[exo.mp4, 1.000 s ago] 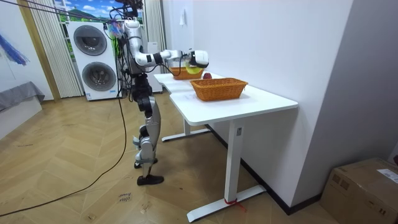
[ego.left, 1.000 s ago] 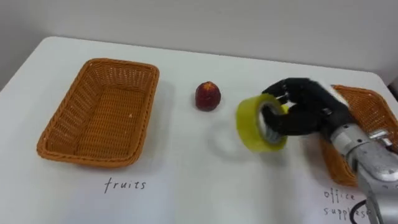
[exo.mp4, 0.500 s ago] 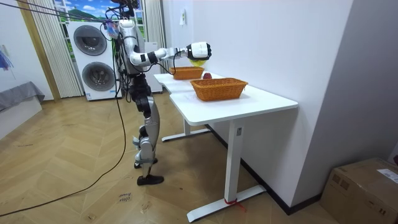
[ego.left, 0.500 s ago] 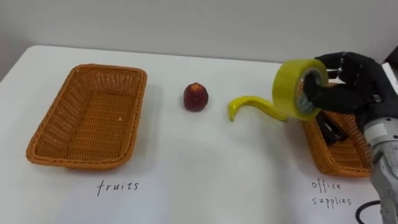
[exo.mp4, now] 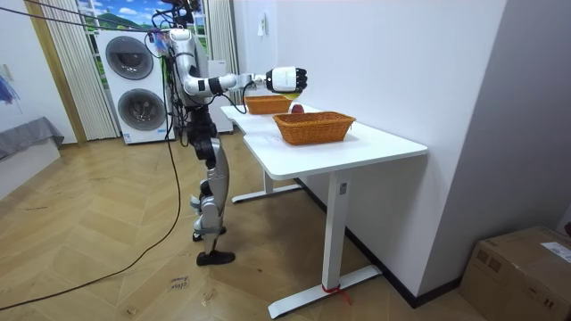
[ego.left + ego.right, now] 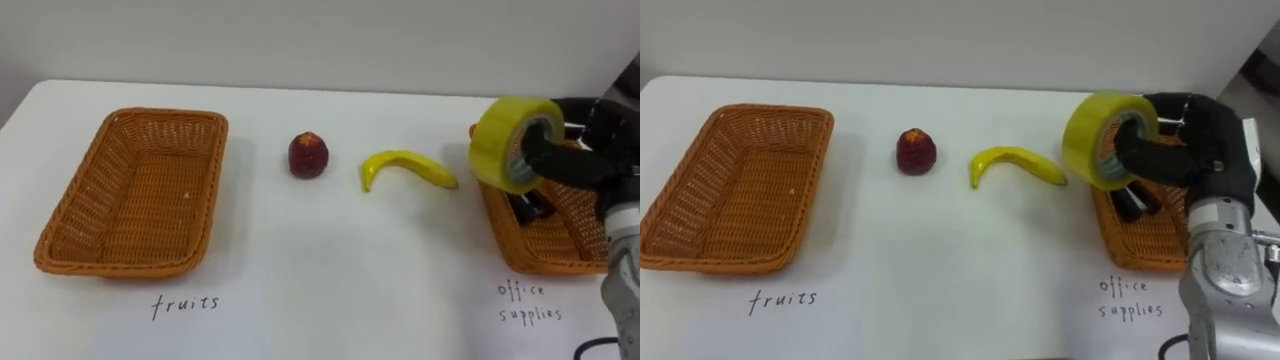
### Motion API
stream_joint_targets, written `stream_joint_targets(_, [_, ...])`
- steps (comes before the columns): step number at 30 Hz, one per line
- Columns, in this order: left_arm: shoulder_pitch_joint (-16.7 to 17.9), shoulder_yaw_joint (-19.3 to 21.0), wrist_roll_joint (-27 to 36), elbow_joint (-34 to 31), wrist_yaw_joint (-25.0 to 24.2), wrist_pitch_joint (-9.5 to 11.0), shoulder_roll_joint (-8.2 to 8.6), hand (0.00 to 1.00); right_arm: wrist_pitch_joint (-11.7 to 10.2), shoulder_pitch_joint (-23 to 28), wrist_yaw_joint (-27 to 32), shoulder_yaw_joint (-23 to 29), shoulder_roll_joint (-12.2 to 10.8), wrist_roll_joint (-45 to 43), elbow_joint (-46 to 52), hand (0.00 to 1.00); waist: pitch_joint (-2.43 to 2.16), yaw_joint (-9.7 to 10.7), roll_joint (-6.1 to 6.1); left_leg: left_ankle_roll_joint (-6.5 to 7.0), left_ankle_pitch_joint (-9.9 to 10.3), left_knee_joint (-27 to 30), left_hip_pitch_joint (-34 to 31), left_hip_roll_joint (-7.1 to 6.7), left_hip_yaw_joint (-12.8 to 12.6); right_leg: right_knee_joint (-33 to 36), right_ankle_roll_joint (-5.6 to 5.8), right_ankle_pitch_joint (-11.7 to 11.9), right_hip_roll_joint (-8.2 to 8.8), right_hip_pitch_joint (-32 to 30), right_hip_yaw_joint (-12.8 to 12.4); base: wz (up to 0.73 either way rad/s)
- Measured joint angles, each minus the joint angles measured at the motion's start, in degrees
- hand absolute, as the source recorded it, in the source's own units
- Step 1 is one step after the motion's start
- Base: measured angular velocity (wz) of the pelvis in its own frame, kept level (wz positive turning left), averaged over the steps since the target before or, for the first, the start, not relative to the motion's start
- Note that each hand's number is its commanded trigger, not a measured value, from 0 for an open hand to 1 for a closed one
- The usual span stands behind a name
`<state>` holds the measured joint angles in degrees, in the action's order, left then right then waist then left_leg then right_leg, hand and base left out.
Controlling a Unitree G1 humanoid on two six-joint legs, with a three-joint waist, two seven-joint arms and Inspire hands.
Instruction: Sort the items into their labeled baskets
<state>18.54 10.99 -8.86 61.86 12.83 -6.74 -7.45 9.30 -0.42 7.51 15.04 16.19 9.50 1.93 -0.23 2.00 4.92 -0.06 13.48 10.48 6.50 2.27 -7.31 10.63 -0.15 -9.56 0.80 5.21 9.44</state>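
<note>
Now, step in hand: by my reading, carrying the yellow tape roll [image 6: 510, 145] to the office-supplies basket [image 6: 530, 262] and dropping it in; the drop is not yet made.
Right hand: the right hand [image 6: 585, 160] is clamped on the roll, thumb through the core and fingers curled over the outer band, with nothing else in its grasp.
Why held so: hooking through the hole keeps the roll from rolling free and leaves it on edge, facing the camera, so it can fall straight down once the fingers loosen.
Tape roll's place: in the air, clear of the tabletop [image 6: 320, 260], over the near-left rim of the office-supplies basket rather than above its middle.
Basket contents: a dark object [image 6: 530, 205] already lies inside; what it is I cannot tell.
Fruit: the banana [image 6: 405, 167] lies on the tabletop just left of that basket, and a red fruit [image 6: 308, 155], apple-like, sits further left, apart from the banana.
Fruit basket: the fruit basket [image 6: 110, 265] at the far left holds nothing.
Layout: one basket at each end with the loose items between them, so each item goes to one side or the other.
Stance: in the room view the robot stands at the tabletop's long front side, right arm stretched out over it.
Left to do: likely the tape roll's release, then both fruits.
</note>
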Motion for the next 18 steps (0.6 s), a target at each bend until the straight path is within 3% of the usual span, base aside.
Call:
stream_joint_targets(9, [0.07,-0.02,0.35,-0.98,-0.02,-0.47,-0.12,0.00,0.07,0.57,5.56,2.50,1.29,2.78,-6.43,1.00,0.16,0.96,1.08,0.00,0.00,0.04,-0.20,0.01,-0.54,-0.08,0.04,-0.02,-0.03,-0.58,-0.10,-0.02])
stream_joint_targets(18, [0.07,0.11,0.36,-3.50,-0.05,-0.42,-0.14,0.00,0.07,1.05,5.59,2.50,1.49,2.68,-8.24,1.00,0.04,0.60,1.02,0.01,0.00,-0.32,0.09,0.10,-1.80,0.24,0.02,-0.01,-0.19,-1.15,-1.44,-0.08])
